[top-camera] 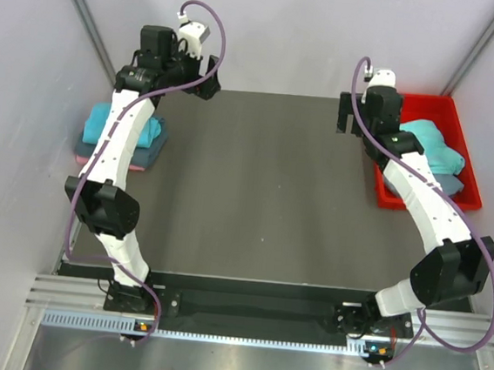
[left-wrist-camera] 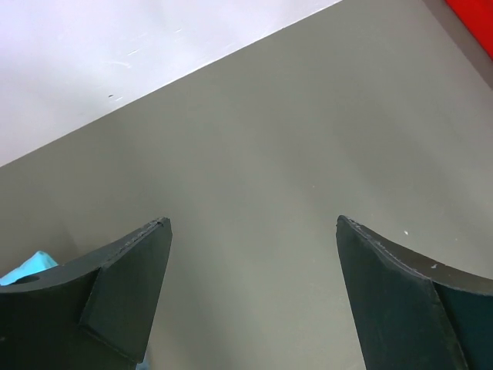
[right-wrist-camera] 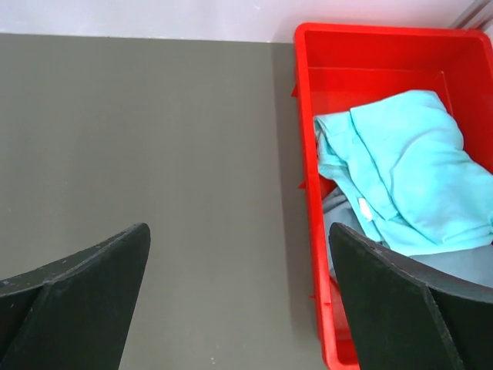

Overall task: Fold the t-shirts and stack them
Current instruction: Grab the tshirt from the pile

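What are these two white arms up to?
The job is folding and stacking t-shirts. Neither robot gripper holds anything now: the left gripper hangs open over the dark table, the right gripper open beside a red plastic tray, where a crumpled turquoise t-shirt lies on a grey-blue one. Folded shirts sit piled at the table's left edge.

table centre free | red tray right | t-shirt stack left

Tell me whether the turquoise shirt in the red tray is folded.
Unfolded: the turquoise cloth t-shirt lies bunched in the red plastic tray.
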